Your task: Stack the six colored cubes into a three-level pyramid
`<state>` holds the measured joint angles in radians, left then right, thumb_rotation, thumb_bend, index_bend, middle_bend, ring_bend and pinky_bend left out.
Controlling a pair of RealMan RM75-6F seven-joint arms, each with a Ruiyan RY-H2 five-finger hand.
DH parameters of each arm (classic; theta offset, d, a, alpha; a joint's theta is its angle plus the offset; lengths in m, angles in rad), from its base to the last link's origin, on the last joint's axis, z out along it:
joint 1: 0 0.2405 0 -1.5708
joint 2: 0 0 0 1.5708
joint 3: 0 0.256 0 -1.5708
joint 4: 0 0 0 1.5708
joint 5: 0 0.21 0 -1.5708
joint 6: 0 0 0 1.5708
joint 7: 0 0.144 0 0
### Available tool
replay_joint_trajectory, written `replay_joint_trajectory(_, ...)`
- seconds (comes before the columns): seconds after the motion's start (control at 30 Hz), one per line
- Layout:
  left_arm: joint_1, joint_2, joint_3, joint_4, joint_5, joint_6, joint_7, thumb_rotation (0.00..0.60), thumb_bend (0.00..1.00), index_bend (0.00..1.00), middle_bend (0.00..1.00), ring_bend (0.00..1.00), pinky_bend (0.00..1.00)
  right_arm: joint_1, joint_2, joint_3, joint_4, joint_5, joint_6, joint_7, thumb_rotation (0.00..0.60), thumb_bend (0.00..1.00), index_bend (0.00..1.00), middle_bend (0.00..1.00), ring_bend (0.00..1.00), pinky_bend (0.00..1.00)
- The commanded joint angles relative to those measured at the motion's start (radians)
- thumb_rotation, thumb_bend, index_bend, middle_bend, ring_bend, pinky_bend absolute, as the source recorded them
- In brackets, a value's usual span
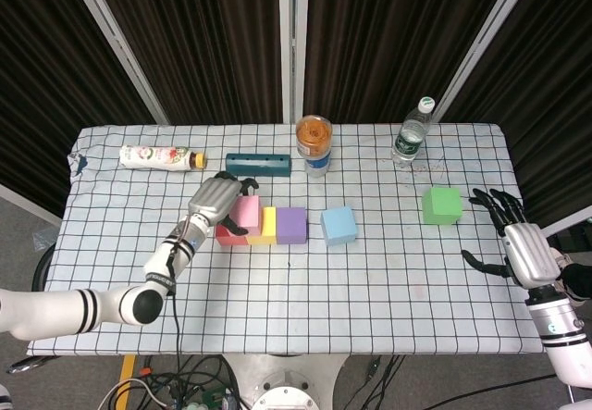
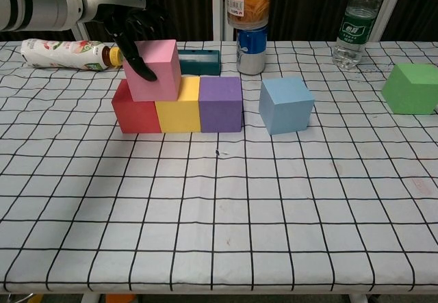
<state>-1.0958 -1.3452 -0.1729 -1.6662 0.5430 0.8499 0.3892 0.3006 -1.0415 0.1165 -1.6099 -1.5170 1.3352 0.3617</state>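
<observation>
A red cube (image 2: 134, 113), a yellow cube (image 2: 176, 113) and a purple cube (image 2: 220, 104) stand in a row. A pink cube (image 2: 157, 70) sits on top, over the red and yellow ones. My left hand (image 2: 130, 22) is opening around the pink cube (image 1: 247, 211) from its left side. A light blue cube (image 2: 286, 104) stands just right of the row, apart from it. The green cube (image 2: 410, 87) lies far right. In the head view my right hand (image 1: 518, 243) hovers open near the table's right edge, below the green cube (image 1: 442, 205).
Behind the row lie a teal block (image 2: 200, 61), a lying drink bottle (image 2: 65, 51), a can with an orange-filled jar (image 2: 249, 16) stacked on it, and a water bottle (image 2: 355, 21). The checked tablecloth (image 2: 226, 214) spreads toward me.
</observation>
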Motion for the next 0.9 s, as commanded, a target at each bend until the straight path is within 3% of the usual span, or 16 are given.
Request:
replay_joint_trajectory(0.03,-0.004,0.003,0.004,-0.003,-0.011,-0.005,0.007,0.6,0.0,0.17,0.27,0.23,0.13,0.0,0.0,0.0,0.0,0.0,0.0,0.001,0.6,0.18,0.0,0.19,0.01,0.0)
replay_joint_trajectory(0.33,0.001,0.028,-0.002,-0.044,-0.02,-0.001,-0.005,0.6,0.0,0.11,0.13,0.14,0.13,0.006,0.002,-0.003,0.004,0.001,-0.018,0.002,0.6,0.18,0.0,0.18,0.01,0.0)
replay_joint_trajectory(0.53,0.085,0.11,-0.024,-0.145,0.09,0.067,-0.098,0.6,0.0,0.1,0.09,0.09,0.12,0.042,0.008,-0.007,0.008,-0.007,-0.081,0.007,0.6,0.18,0.0,0.18,0.0,0.0)
replay_joint_trajectory(0.8,0.288,0.194,0.028,-0.175,0.309,0.295,-0.192,0.6,0.0,0.11,0.09,0.09,0.11,0.17,-0.038,0.002,0.035,0.003,-0.272,-0.025,0.6,0.18,0.0,0.16,0.0,0.0)
replay_joint_trajectory(0.9,0.367,0.206,0.063,-0.165,0.376,0.38,-0.211,0.6,0.0,0.13,0.11,0.09,0.11,0.228,-0.084,0.014,0.056,0.023,-0.35,-0.052,0.6,0.14,0.0,0.13,0.0,0.0)
